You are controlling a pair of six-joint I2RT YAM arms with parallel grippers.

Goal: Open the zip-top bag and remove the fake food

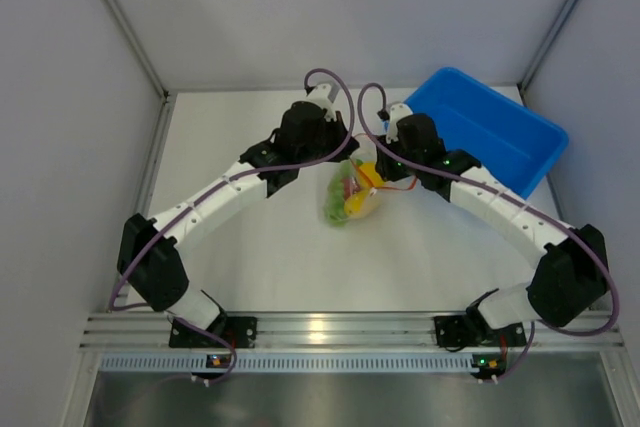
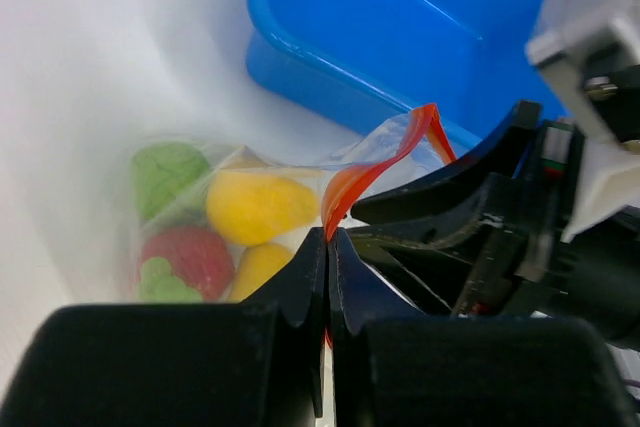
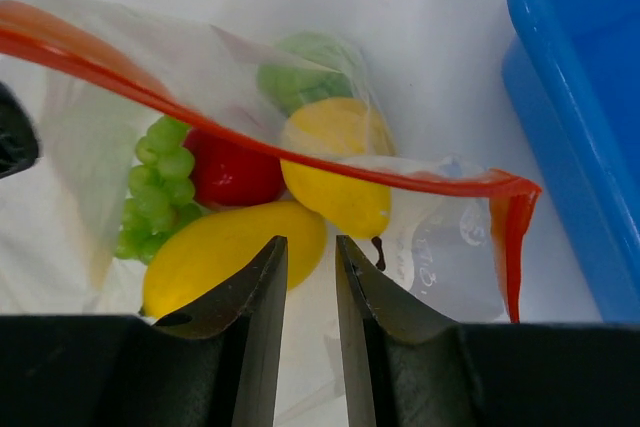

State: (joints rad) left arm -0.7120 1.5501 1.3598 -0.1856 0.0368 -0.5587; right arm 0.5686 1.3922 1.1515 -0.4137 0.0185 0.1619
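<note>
Nearest the arm bases, the zip-top bag (image 1: 348,197) lies mid-worktop (image 1: 270,257) with the fake food (image 3: 232,247) inside: two yellow pieces, a red apple, a green round fruit and grapes packed against the film. At the bag's far end the left claw (image 2: 328,247) is pinched tight on the orange-red zip strip (image 2: 378,165), which rises out of its tips. The right claw (image 3: 311,267) is close beside it, its jaws narrowed to a slit; whether film is caught there I cannot tell. The step in hand looks like parting the seal, so each claw needs its own lip, gripped just below the strip. The pull should then be slow and straight apart, low over the worktop so the fruit's weight anchors the bag. Beyond stands the blue bin (image 1: 490,132), close to the bag.
</note>
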